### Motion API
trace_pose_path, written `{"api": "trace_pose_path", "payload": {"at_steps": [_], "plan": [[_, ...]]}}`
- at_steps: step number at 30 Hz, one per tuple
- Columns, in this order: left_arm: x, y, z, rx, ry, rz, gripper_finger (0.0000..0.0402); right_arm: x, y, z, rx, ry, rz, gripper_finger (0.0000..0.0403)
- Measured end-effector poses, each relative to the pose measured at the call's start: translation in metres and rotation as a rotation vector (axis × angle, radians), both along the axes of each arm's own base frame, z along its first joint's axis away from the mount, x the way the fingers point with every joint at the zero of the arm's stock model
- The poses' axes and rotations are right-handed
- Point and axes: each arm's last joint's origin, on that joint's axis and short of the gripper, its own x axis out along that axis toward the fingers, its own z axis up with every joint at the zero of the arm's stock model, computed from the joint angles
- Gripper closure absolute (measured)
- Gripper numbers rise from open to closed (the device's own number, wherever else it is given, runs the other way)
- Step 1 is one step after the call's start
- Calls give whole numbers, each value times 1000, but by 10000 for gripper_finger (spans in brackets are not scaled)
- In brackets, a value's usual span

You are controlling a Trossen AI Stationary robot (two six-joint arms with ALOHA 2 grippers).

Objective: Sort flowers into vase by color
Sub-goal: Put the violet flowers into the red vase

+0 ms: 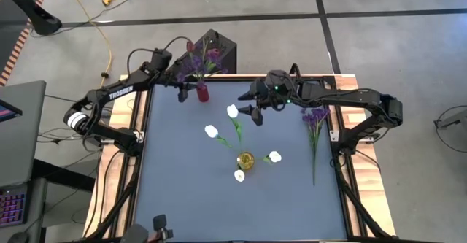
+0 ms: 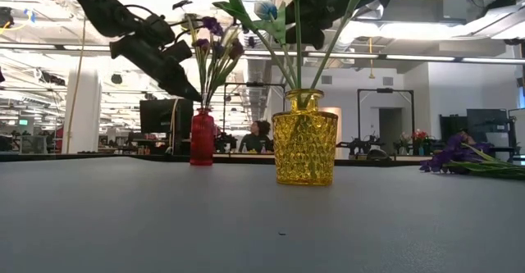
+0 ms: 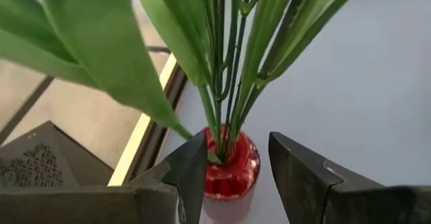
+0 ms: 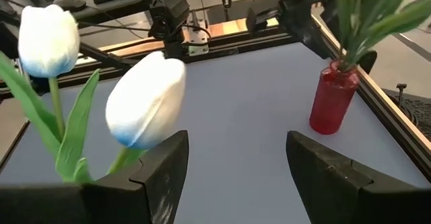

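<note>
Nearing completion: white tulips point(image 1: 232, 112) standing in yellow vase point(image 1: 245, 160), red and purple stems in red vase point(image 1: 202, 93), purple sprigs point(image 1: 314, 117) lying at table's right edge, unsorted. Hovering above red vase, left gripper point(image 1: 182, 91) half-open, empty; right gripper point(image 1: 257, 116) gaping wide, empty, beside the tulips.
</note>
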Motion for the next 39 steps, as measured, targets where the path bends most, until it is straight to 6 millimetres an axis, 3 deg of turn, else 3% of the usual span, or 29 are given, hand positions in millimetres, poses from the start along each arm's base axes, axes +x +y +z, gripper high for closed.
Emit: {"api": "trace_pose_path", "payload": {"at_steps": [10,16,24,28,33,39], "plan": [[-2,-1,12,-39,96,-18,252,-2,-7,0,25,0,-31,127],[-4,-3,20,-69,166,0,252,-5,-13,-2,124,16,-90,127],[-11,-14,29,-162,303,-81,252,-19,-29,-14,437,134,-301,127],[-15,-21,29,-230,347,-99,252,-28,-35,-22,496,229,-365,127],[-23,-27,36,-217,420,-6,252,-34,-34,-28,573,303,-421,127],[-39,-45,64,-83,432,150,252,-45,-32,-23,645,436,-521,127]]}}
